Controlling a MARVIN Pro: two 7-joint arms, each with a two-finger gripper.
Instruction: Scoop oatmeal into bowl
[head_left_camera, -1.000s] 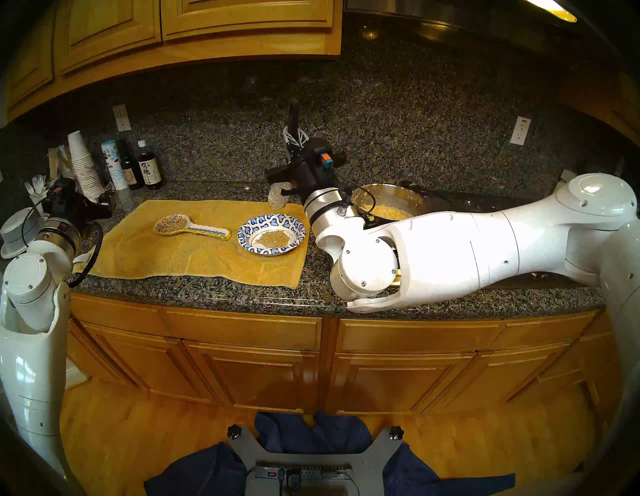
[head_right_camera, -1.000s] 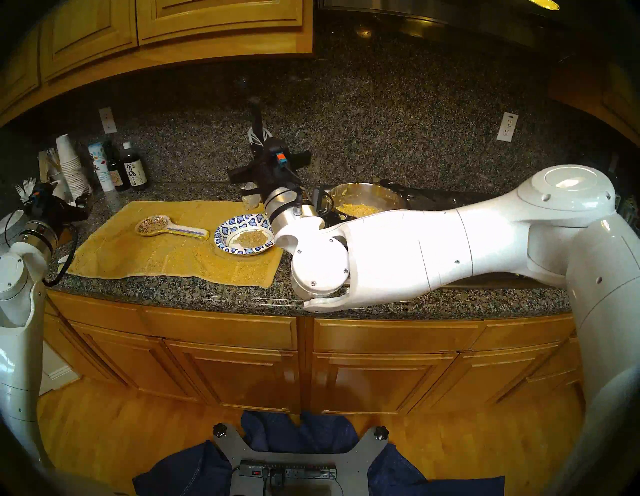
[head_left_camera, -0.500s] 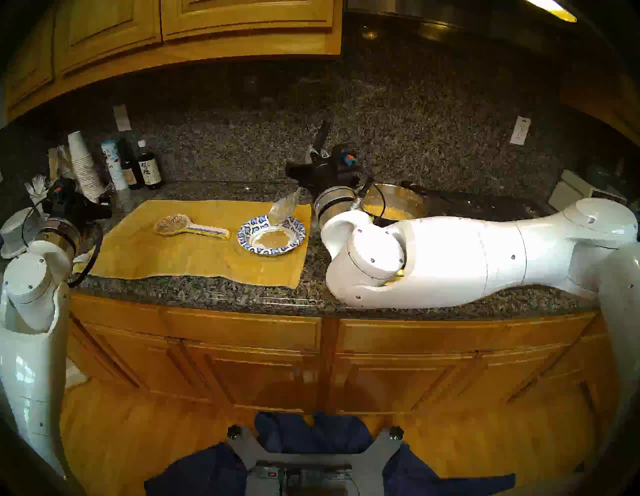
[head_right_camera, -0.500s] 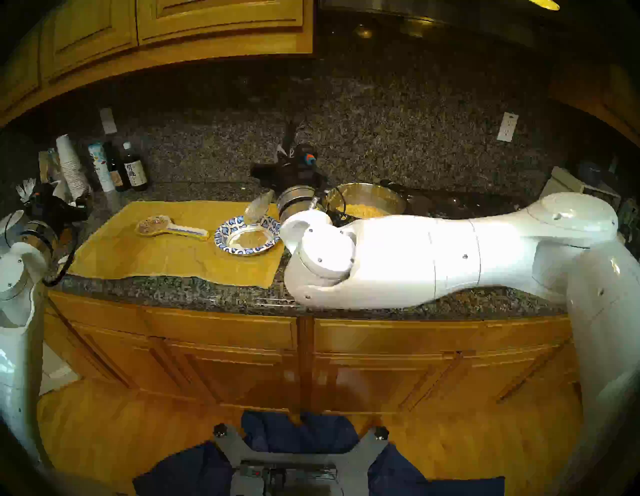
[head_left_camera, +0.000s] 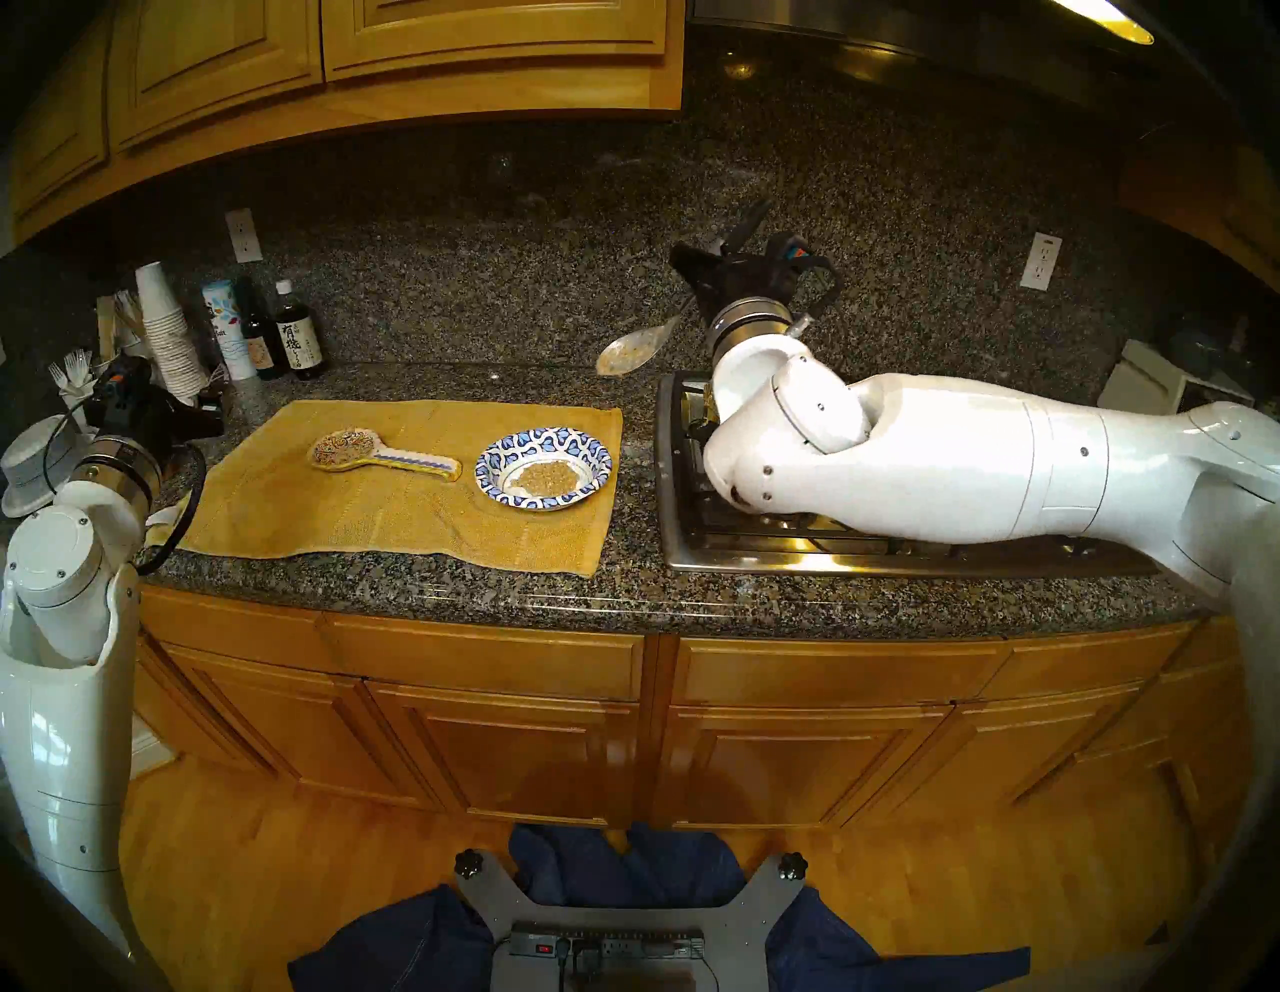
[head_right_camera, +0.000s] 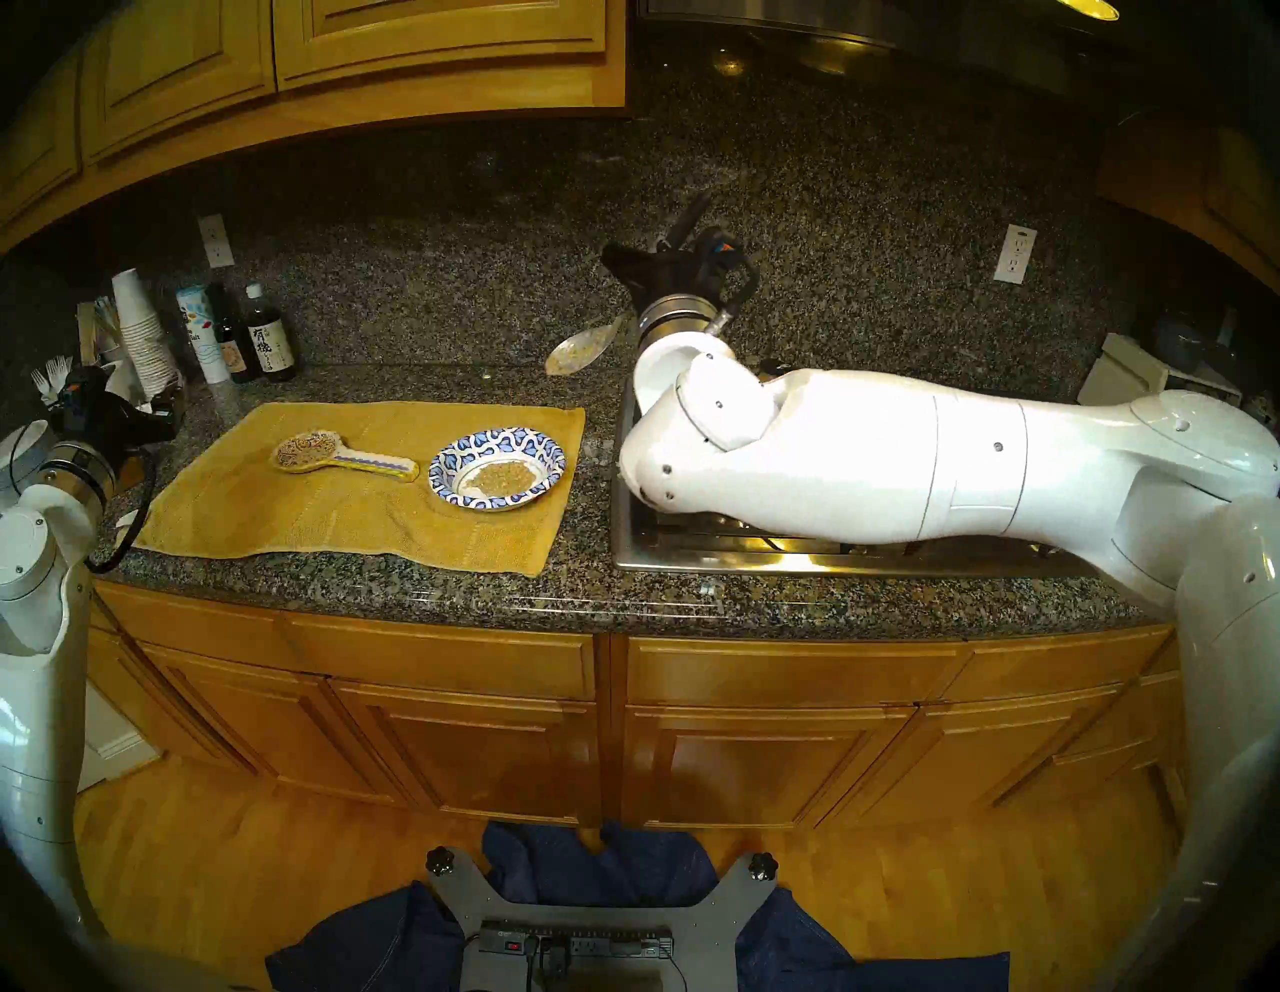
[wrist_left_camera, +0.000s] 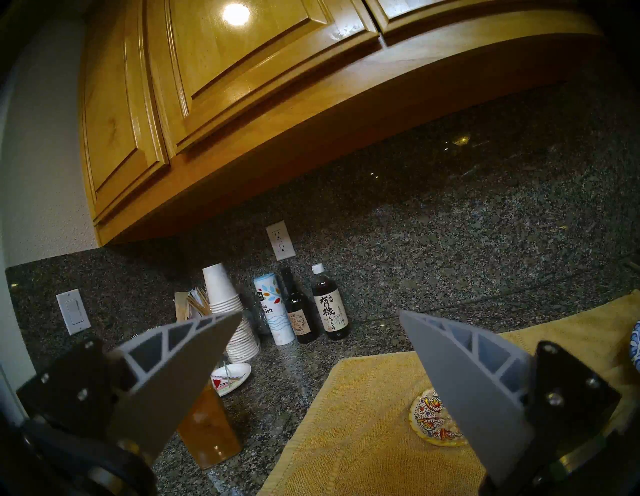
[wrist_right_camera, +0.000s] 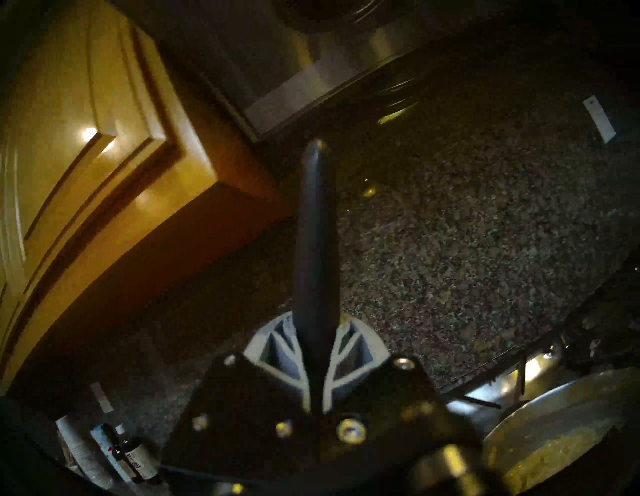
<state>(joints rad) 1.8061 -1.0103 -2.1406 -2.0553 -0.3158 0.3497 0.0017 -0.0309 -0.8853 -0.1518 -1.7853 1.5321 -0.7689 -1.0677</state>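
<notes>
The blue-and-white paper bowl (head_left_camera: 544, 443) sits on the yellow towel and holds a small heap of tan oatmeal (head_left_camera: 547, 478); both also show in the head stereo right view (head_right_camera: 496, 443). My right gripper (head_left_camera: 729, 244) is raised by the backsplash, right of the bowl. It is shut on the black handle (wrist_right_camera: 315, 242) of a spoon. The spoon's silvery head (head_left_camera: 627, 353) hangs tilted down-left, smeared with oatmeal. A steel pot (wrist_right_camera: 554, 426) with more oatmeal (wrist_right_camera: 547, 464) is lower down to its right, hidden behind my arm in the head views. My left gripper (wrist_left_camera: 320, 313) is open and empty at the far left.
A colourful ceramic spoon rest (head_left_camera: 384, 454) lies left of the bowl on the towel (head_left_camera: 388, 512). Bottles (head_left_camera: 298, 339), a salt tube and stacked paper cups (head_left_camera: 166, 332) stand at the back left. A steel stovetop (head_left_camera: 692, 547) lies under my right arm. Grey stacked bowls (head_left_camera: 31, 457) are far left.
My right arm has swung the spoon away from the bowl's back rim, up and to the right, to just left of the stovetop's left end. The left arm has not moved.
</notes>
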